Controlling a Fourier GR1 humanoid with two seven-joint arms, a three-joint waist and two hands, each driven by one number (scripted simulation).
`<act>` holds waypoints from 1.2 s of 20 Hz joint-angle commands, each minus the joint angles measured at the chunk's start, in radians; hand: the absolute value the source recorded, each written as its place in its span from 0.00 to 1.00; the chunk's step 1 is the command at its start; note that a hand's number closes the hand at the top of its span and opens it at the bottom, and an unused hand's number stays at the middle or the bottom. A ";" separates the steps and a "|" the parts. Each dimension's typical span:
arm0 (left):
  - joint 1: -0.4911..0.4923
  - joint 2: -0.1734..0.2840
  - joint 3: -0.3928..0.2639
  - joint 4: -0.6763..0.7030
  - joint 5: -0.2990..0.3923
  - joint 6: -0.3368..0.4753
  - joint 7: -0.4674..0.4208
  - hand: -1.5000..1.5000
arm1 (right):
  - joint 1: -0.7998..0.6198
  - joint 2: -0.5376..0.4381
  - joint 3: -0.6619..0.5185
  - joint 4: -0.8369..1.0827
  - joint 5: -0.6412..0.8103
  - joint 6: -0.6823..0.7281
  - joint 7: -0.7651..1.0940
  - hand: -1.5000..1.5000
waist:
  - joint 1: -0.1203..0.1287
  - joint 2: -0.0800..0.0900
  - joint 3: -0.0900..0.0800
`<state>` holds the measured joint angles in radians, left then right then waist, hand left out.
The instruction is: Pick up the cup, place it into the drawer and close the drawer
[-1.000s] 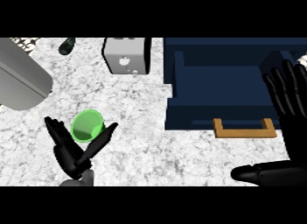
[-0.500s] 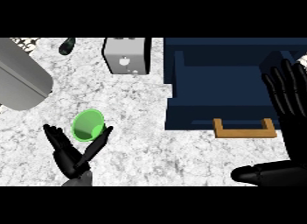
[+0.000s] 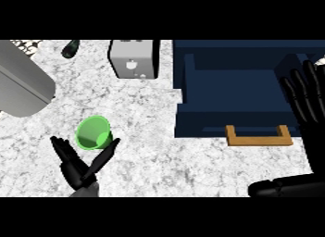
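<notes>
A green cup (image 3: 93, 133) lies tipped on the marble counter at the left, its mouth facing up toward me. My left hand (image 3: 78, 162) sits just below it, open, with the thumb and fingers spread in a V on either side of the cup's lower rim. The dark blue drawer (image 3: 246, 88) stands pulled open at the right, its wooden handle (image 3: 258, 137) toward me. My right hand (image 3: 314, 99) rests open, fingers up, over the drawer's right edge.
A large grey cylinder (image 3: 14, 81) lies at the far left. A grey box-like appliance (image 3: 133, 58) stands at the back centre, and a small dark object (image 3: 70, 48) lies beside it at the back left.
My left hand has slipped slightly down and toward me; the cup has not moved. The right hand has shifted slightly to the right.
</notes>
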<state>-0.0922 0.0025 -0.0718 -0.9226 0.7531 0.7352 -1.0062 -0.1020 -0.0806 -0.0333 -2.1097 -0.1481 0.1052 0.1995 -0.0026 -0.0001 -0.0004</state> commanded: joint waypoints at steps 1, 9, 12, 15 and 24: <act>-0.063 -0.001 0.061 0.113 -0.019 -0.087 -0.021 0.00 | 0.002 0.001 0.017 -0.059 0.017 -0.019 0.058 0.00 | 0.000 0.000 0.000; -0.072 -0.002 0.018 0.159 0.068 -0.136 -0.118 0.00 | 0.055 0.001 -0.007 -0.057 -0.028 0.028 -0.010 0.00 | -0.002 0.000 0.000; -0.048 -0.002 0.031 0.092 0.072 -0.146 -0.105 0.00 | 0.021 -0.024 -0.061 0.068 -0.033 0.058 -0.087 0.00 | 0.003 0.000 0.000; -0.218 0.004 0.156 0.367 0.074 -0.275 -0.149 0.00 | 0.018 -0.017 -0.042 0.003 -0.060 0.045 -0.014 0.00 | -0.007 0.002 -0.001; -0.164 0.017 0.110 0.306 0.060 -0.458 -0.142 0.00 | 0.039 -0.014 -0.035 -0.010 -0.055 0.047 -0.011 0.00 | -0.002 0.000 0.000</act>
<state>-0.2609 0.0127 0.0351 -0.6216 0.8235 0.3941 -1.1018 -0.0779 -0.0847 -0.0478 -2.1101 -0.1695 0.1348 0.1884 -0.0059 0.0009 -0.0008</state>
